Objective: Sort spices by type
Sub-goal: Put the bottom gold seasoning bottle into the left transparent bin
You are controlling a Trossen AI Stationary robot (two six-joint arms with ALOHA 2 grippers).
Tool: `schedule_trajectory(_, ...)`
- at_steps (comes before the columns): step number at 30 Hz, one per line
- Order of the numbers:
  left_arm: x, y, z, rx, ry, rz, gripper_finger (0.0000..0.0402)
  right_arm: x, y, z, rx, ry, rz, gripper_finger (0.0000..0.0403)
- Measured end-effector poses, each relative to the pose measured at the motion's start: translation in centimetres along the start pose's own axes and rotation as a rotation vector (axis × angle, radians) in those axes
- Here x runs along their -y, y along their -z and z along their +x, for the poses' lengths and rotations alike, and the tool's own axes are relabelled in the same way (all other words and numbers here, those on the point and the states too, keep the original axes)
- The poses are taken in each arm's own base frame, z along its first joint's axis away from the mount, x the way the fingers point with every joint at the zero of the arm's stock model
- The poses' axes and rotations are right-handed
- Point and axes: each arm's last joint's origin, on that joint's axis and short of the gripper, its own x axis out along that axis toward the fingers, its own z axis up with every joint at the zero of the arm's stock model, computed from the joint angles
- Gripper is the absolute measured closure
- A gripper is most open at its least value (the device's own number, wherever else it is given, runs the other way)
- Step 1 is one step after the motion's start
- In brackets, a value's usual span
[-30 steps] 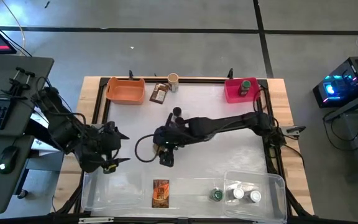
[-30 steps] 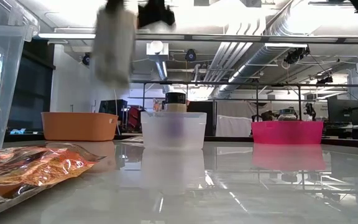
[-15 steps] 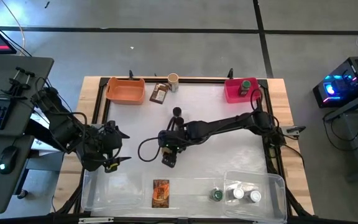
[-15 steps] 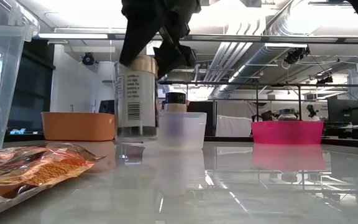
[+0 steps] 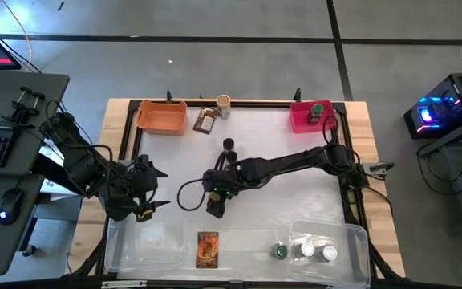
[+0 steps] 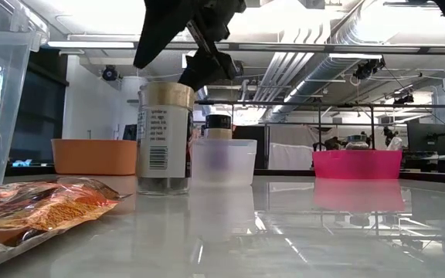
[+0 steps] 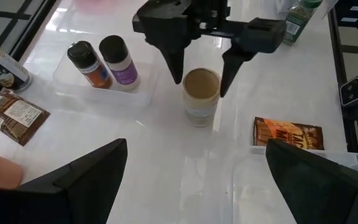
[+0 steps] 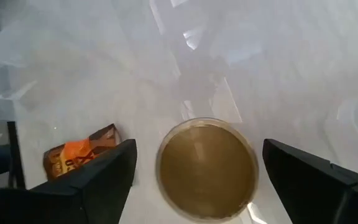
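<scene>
Standing upright on the white table (image 5: 295, 201), a tan-capped spice jar (image 6: 164, 139) sits near the table's middle, its base flat on the surface in the low view. Directly above it hangs the right gripper (image 7: 201, 59), its two dark fingers spread apart on either side of the cap and clear of it, so the jar stands free. The right wrist view looks straight down on the jar's round tan lid between those parted fingers, with an orange packet (image 8: 82, 155) lying on the table nearby.

Just beyond the jar, a small clear tub (image 7: 101, 90) holds two dark-capped jars (image 7: 98, 59) side by side. At the table's far edge sit an orange bin (image 5: 161, 116), a brown packet (image 5: 206, 120) and another tan-capped jar (image 5: 224, 103), while a pink bin (image 5: 310, 117) in the far right corner holds a green-capped jar (image 5: 318, 111). Along the near edge, a large clear tub (image 5: 327, 241) contains two more jars, and a green-capped jar stands just outside it.

The left gripper (image 5: 144, 193) waits over the table's left side, its fingers apart and holding nothing.
</scene>
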Motion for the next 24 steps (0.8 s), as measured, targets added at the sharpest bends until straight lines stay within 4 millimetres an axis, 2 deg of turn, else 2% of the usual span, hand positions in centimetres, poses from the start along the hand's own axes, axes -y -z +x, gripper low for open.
schedule_trajectory(3, -0.1, 0.0, 0.0, 0.002, -0.004, -0.002, 0.0029, 0.1, -1.1, -1.7, 0.020, 0.009, 0.005, 0.0059)
schedule_trajectory(7, -0.4, -0.8, 0.8, 0.006, -0.029, -0.004, 0.0029, -0.3, -3.2, -6.8, 0.146, 0.054, -0.023, 0.0058)
schedule_trajectory(10, -1.0, -2.2, 2.4, 0.002, -0.015, -0.044, 0.0029, -0.6, -4.2, -10.5, 0.226, 0.103, -0.028, 0.0058)
schedule_trajectory(13, -1.6, -4.0, 5.1, -0.046, 0.044, -0.116, 0.0029, -1.0, -4.6, -13.5, 0.305, 0.141, -0.026, 0.0057)
schedule_trajectory(18, -3.2, -6.5, 11.2, -0.146, 0.129, -0.314, 0.0029, -0.3, -3.0, -17.7, 0.373, 0.187, 0.062, 0.0057)
schedule_trajectory(24, -3.4, -5.8, 16.7, -0.355, 0.094, -0.395, 0.0029, -0.3, -1.1, -20.7, 0.419, 0.280, 0.150, 0.0057)
